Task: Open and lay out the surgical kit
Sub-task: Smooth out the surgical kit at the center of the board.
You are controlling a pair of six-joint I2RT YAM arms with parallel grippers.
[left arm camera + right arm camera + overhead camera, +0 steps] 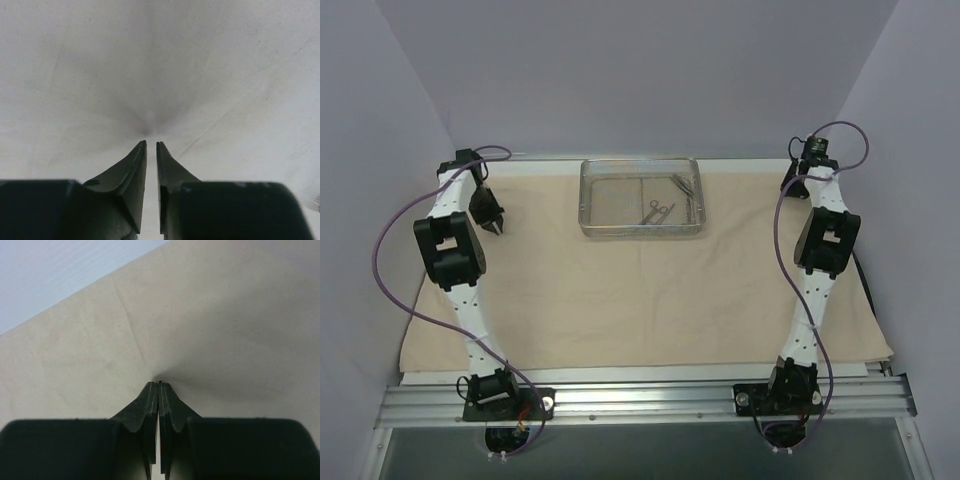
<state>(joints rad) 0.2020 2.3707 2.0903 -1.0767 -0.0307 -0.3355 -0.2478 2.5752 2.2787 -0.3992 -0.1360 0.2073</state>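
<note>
Top external view gives the whole layout. The cloth wrap (pixel 650 300) is spread flat, and the wire-mesh tray (pixel 640 232) sits on it at the far middle. The instruments (pixel 658 211) lie inside the tray, mostly in its right half, with ring handles just readable. Neither wrist view shows the tray or instruments, only cloth.

The left gripper (pixel 495 222) is left of the tray, well apart from it, over the cloth and pointing down. The right gripper (pixel 792 181) is right of the tray, roughly level with the tray's far rim. From this view both are too small to read as open or closed.

Left wrist view settles the left one. Its fingers (pixel 131 165) are parted by a thin slit, pale cloth shows through the slit, and nothing is clamped between them. Creases in the cloth fan out from a spot just beyond the tips. Cannot tell whether the tips touch the cloth.

Right wrist view shows fingers (pixel 148 405) close together, nearly closed, a thin gap between them. A fold line in the cloth runs right up to the tips and the cloth puckers there. Cannot tell whether a bit of cloth is pinched. This view shows the cloth's edge, with a pale bluish surface (pixel 60 270) beyond it.
</note>
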